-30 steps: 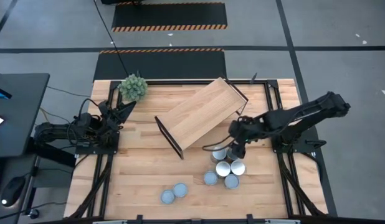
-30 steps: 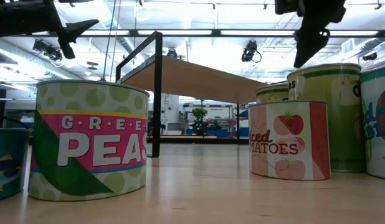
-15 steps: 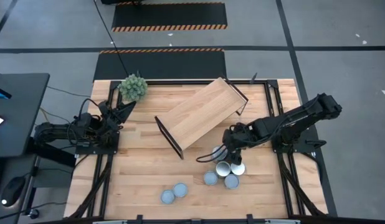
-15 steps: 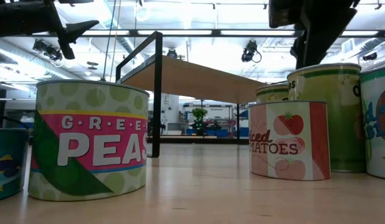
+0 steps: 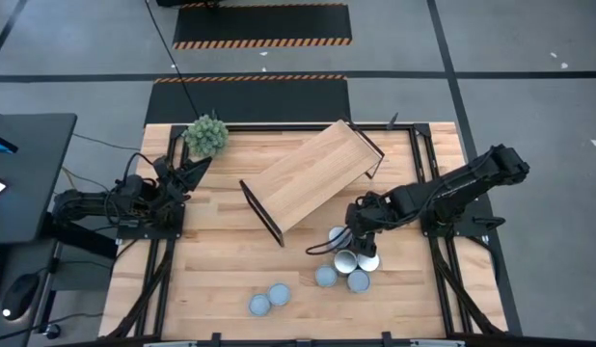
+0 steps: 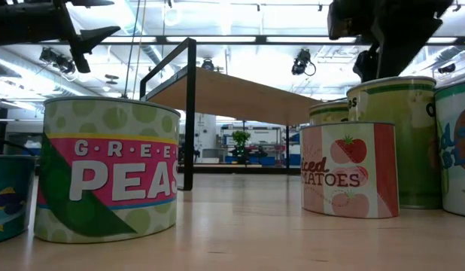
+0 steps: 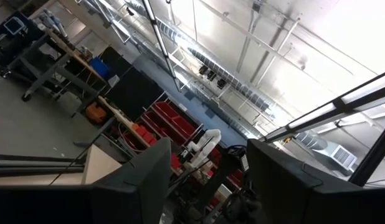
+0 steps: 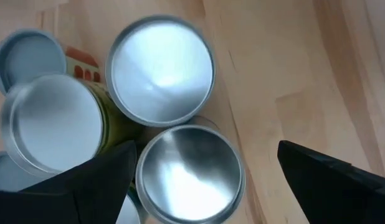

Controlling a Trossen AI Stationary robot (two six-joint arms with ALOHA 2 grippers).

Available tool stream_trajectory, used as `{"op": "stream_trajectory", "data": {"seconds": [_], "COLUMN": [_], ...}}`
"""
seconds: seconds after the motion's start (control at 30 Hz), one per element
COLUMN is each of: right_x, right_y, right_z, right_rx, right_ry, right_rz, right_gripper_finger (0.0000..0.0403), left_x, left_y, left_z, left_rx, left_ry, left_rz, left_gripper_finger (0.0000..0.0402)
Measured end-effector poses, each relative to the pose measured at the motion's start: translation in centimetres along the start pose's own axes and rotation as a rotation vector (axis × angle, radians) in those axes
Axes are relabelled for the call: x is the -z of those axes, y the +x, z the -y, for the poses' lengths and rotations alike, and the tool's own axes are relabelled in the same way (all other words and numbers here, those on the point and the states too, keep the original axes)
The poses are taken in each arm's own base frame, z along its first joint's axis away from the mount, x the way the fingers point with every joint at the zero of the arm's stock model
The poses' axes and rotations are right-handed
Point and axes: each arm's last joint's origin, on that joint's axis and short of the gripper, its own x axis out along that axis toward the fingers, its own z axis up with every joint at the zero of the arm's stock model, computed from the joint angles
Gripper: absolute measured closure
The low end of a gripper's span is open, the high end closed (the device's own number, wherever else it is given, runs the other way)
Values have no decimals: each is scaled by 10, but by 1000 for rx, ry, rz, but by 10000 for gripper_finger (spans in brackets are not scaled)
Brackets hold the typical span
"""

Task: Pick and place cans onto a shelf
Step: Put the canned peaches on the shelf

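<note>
While I watch from above: the right gripper hangs over the cluster of cans just beside the shelf; two more cans lie well apart near the table's front edge.
Left arm: parked at the table's left edge, left gripper near the plant.
Low view: right gripper above a tall green can; tomato can and peas can stand upright; shelf top bare.
Left wrist view: fingers spread, aimed at the room, holding nothing.
Right wrist view: fingers wide apart, straddling one silvery can top, not touching it.
Step, I judge: approach for a first pick.
Next move: descend straight, centre on that can, avoid its touching neighbours, then close.
</note>
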Motion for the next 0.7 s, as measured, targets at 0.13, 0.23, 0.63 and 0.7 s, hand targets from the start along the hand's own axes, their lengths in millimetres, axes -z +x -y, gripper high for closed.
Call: {"op": "stream_trajectory", "data": {"seconds": [0.13,0.23,0.63,0.7], "right_x": [2,4,20,23], "right_y": [3,6,21,25], "right_z": [-1,-4,-5,-3], "right_rx": [18,16,37,43], "right_ry": [3,-11,-61,-53], "right_rz": [17,40,21,11], "right_gripper_finger": [3,3,3,3], "left_x": [0,0,0,0], "left_y": [0,0,0,0], "left_z": [0,0,0,0], "left_rx": [0,0,0,0], "left_ry": [-4,-6,-7,-7], "left_rz": [0,-1,-1,-1], "left_gripper_finger": [186,186,186,186]}}
